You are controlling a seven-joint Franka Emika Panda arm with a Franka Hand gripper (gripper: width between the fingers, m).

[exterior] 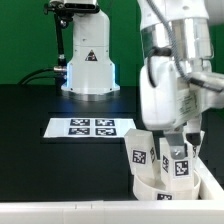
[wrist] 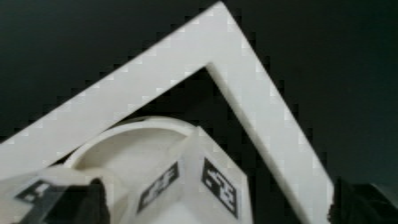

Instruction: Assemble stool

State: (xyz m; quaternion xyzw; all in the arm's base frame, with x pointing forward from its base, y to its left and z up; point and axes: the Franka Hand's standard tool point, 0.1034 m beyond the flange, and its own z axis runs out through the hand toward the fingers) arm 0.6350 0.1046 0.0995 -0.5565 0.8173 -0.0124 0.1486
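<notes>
White marker board [exterior: 91,127] flat on black surface [exterior: 40,110], centre-left in exterior view. Right of it, near edge: round seat [exterior: 165,186] with two tagged legs [exterior: 139,152] standing upright on it. Pincer [exterior: 180,140] directly above right leg [exterior: 178,163], jaws apart, fingers straddling leg top; actual contact unclear.

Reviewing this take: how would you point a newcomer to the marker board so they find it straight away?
Start at the black table in the exterior view, in front of the white robot base. The marker board lies flat there, a thin white sheet printed with four square tags. Unlike the tagged stool legs under the gripper, it lies flat and stands alone.
</notes>
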